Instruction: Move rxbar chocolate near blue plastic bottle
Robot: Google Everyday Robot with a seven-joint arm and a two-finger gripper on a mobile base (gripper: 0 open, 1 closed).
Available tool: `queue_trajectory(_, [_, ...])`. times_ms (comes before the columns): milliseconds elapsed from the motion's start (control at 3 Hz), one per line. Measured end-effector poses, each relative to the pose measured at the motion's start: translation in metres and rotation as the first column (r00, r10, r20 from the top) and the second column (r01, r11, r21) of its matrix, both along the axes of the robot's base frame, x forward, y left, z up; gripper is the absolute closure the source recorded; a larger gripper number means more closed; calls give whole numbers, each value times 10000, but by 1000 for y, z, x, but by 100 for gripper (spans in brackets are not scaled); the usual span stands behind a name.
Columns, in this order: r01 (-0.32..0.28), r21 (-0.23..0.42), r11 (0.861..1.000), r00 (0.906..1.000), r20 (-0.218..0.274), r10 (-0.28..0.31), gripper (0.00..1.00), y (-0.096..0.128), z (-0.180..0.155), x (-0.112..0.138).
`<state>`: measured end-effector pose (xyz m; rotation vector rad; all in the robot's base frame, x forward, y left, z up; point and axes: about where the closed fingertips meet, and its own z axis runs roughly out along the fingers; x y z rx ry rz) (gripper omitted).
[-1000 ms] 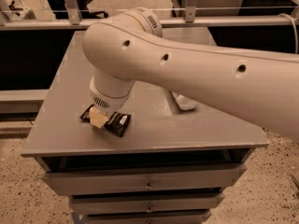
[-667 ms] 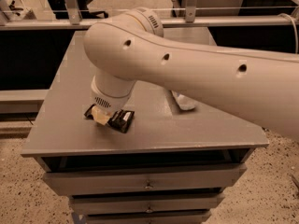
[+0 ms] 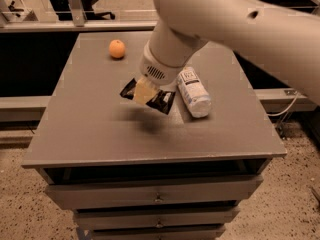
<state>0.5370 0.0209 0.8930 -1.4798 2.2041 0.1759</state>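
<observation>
The rxbar chocolate (image 3: 161, 100), a flat black glossy bar, hangs tilted above the table in my gripper (image 3: 144, 91), which is shut on its middle; a shadow lies on the tabletop below it. The blue plastic bottle (image 3: 194, 92), clear with a white label, lies on its side just right of the bar. My white arm comes down from the upper right and hides part of the table behind it.
A round orange fruit (image 3: 117, 49) sits at the back left of the grey tabletop (image 3: 90, 129). The table is a drawer cabinet with drawers (image 3: 155, 196) below its front edge. A metal rail and dark gap run behind it.
The bar was low on the table near the front left under my gripper; now it is lifted off the surface and carried back and right, close beside the bottle.
</observation>
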Motion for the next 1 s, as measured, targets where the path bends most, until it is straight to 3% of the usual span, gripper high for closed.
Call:
queue_trajectory(333, [-94, 325, 9994, 9992, 403, 81, 100, -70, 47, 21])
queue_trajectory(667, [-341, 218, 9992, 9947, 975, 318, 100, -130, 80, 29])
queue_trajectory(1000, [-875, -251, 9958, 9863, 1385, 901, 100, -164, 88, 27])
